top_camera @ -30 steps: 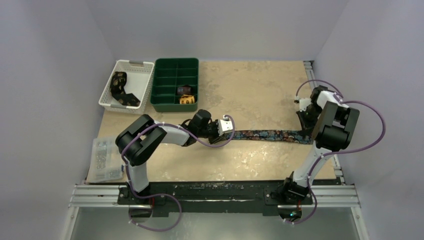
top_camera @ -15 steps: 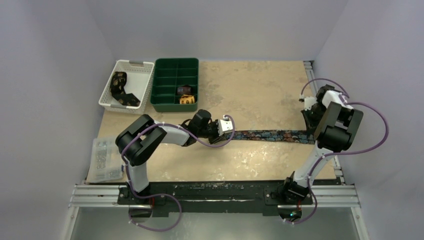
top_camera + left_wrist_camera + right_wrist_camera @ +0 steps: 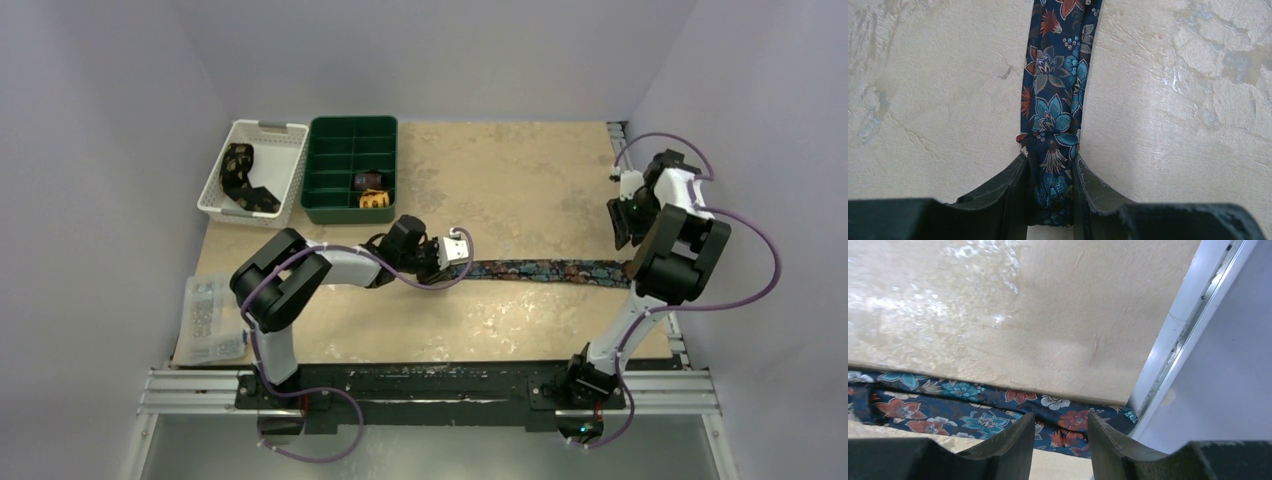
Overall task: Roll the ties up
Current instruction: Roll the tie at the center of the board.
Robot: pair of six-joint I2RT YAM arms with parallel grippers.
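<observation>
A dark navy tie [image 3: 545, 270] with a floral print lies stretched across the table from middle to right. My left gripper [image 3: 458, 250] is shut on its folded end; in the left wrist view the tie [image 3: 1055, 100] runs straight away from the left gripper [image 3: 1050, 167], pinched between both fingers. My right gripper [image 3: 622, 215] hovers near the table's right edge, behind the tie's wide end. In the right wrist view the right gripper [image 3: 1060, 427] is open, with nothing between the fingers, and the tie [image 3: 963, 412] lies flat on the table beyond them.
At the back left, a white basket [image 3: 283, 128] holds a black-and-gold tie [image 3: 240, 175]. Beside it, a green compartment tray [image 3: 318, 170] holds two rolled ties [image 3: 370, 181]. A clear plastic box [image 3: 210, 318] sits at the left edge. A metal rail [image 3: 1193, 305] borders the right side.
My right gripper has opened, let go of the tie's wide end, and moved up and toward the back. The left gripper has kept its hold and barely moved.
</observation>
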